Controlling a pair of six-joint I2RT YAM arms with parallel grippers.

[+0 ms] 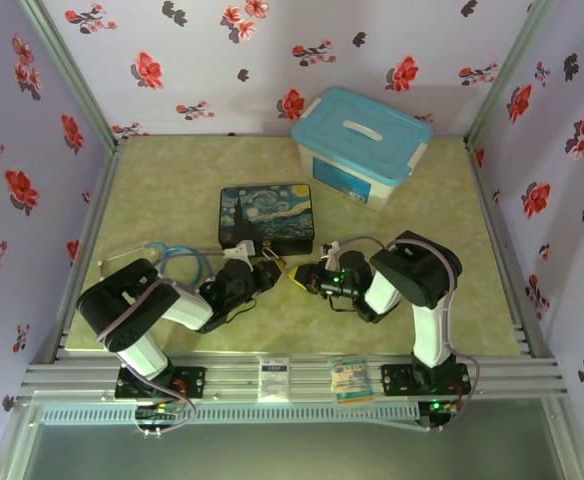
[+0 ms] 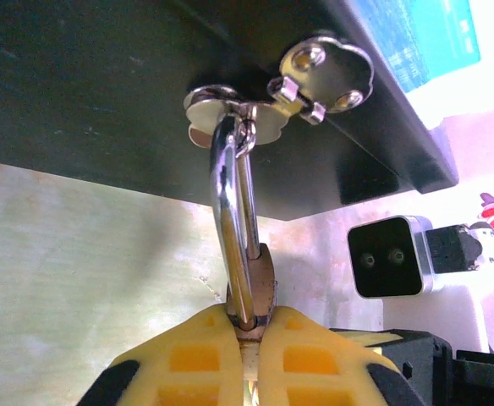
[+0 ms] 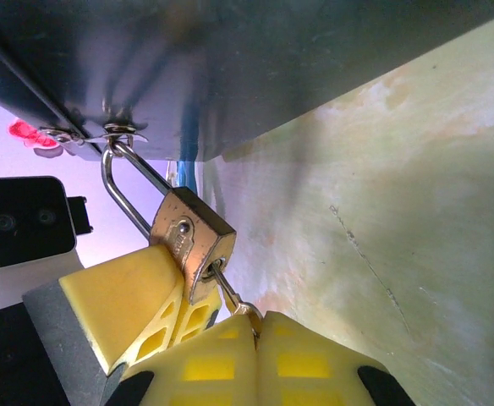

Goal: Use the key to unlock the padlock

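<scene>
The brass padlock [image 3: 192, 241] hangs by its silver shackle [image 2: 230, 203] from the hasp [image 2: 230, 106] on the front of the dark painted box [image 1: 265, 218]. My left gripper [image 2: 249, 334] is shut on the padlock [image 2: 262, 283] body, with its yellow fingers [image 3: 128, 296] pressing both sides. The thin key [image 3: 230, 292] sits with its blade in the keyhole at the padlock's bottom. My right gripper [image 3: 255, 317] is shut on the key's head. In the top view both grippers meet just in front of the box, the left gripper [image 1: 270, 270] beside the right gripper [image 1: 297, 278].
A clear bin with a blue lid [image 1: 362, 145] stands at the back right. A stethoscope with blue tubing [image 1: 167, 260] lies left of the box, by my left arm. Flowered walls close in three sides. Green table [image 1: 442, 240] lies open to the right.
</scene>
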